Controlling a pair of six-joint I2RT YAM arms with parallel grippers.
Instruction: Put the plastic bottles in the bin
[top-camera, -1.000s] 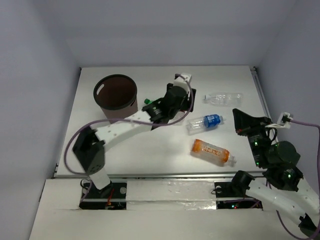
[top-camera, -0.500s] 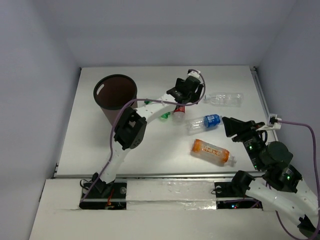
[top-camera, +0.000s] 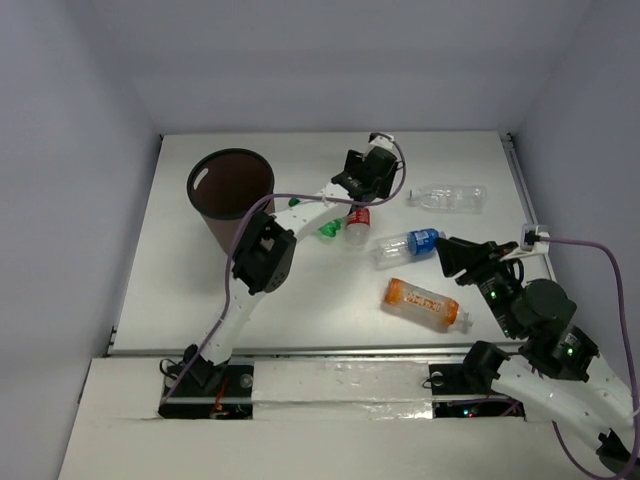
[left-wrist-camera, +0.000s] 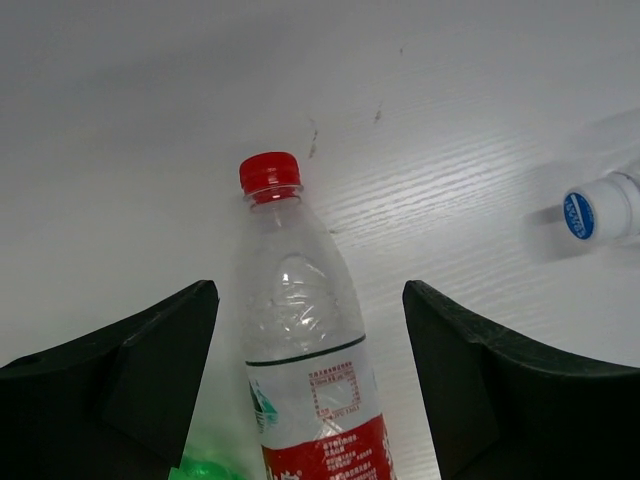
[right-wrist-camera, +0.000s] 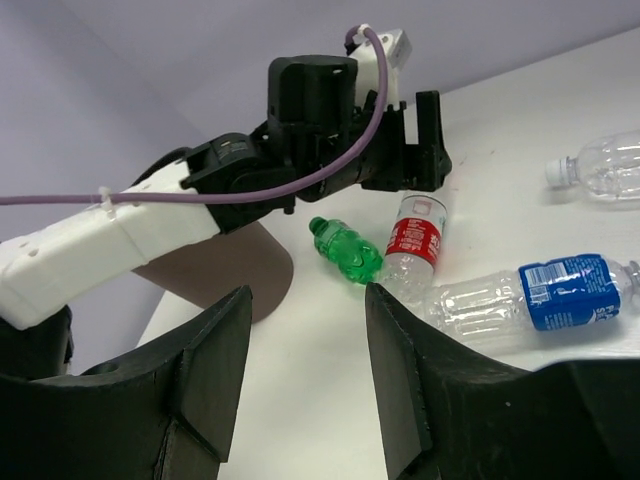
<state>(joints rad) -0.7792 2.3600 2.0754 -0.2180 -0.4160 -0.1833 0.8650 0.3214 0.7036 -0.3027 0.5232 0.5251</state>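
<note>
Jaws, left gripper (left-wrist-camera: 307, 295): spread wide, one finger on each side of the red-label bottle (left-wrist-camera: 305, 385), neither touching it. Jaws, right gripper (right-wrist-camera: 308, 300): open, empty, hovering to the right of that bottle and nearer the arm bases.

Left wrist view only: the red-label bottle's red cap, and clear gaps between bottle and fingers.

Top view only: the orange bottle (top-camera: 425, 303), lying well to the near right of the red-label bottle.

Right wrist view: the left arm (right-wrist-camera: 150, 215) crosses in front of the bin (right-wrist-camera: 225, 270).

- Green bottle (top-camera: 327, 229): just left of the red-label bottle, seemingly touching.
- Blue-label bottle (top-camera: 408, 245): just to its right.
- Clear bottle (top-camera: 447, 196): farther right.
- Bin: upright on the table (top-camera: 300, 300), well to its left.
</note>
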